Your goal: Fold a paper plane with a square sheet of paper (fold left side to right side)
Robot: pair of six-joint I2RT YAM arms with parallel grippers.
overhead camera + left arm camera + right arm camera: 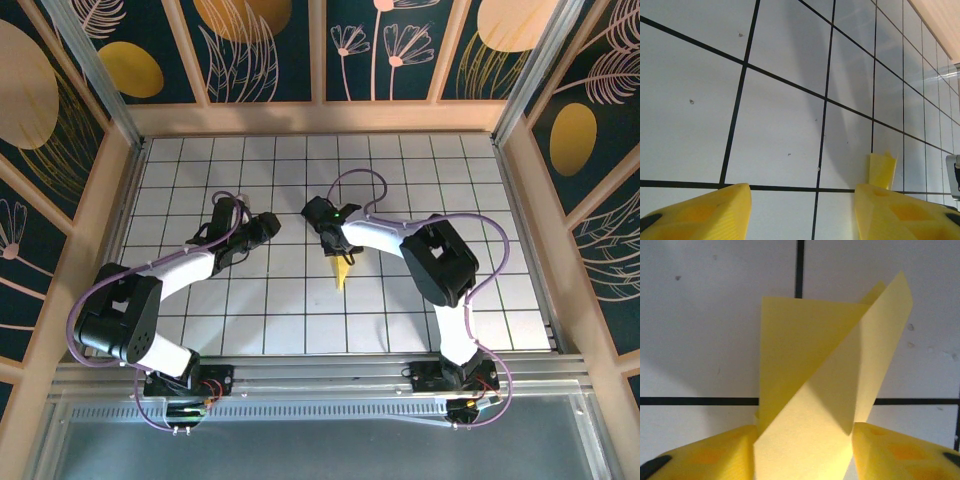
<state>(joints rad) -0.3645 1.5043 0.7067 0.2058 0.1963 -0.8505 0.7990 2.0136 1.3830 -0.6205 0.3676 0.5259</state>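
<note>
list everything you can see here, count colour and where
folded paper plane: 1, yellow, near the middle, between the right gripper's fingers
table: 1, white tiles with black grid lines, under everything
wall panels: several, dark teal with gold and pink plant prints, on three sides
rail: 1, silver metal, along the near edge
cables: purple, looping along both arms
left arm: 1, white and black, base at near edge
right arm: 1, white and black, base at near edge
left gripper: 1, yellow fingers, open and empty, left of the plane
right gripper: 1, yellow fingers either side of the plane, grip unclear
</note>
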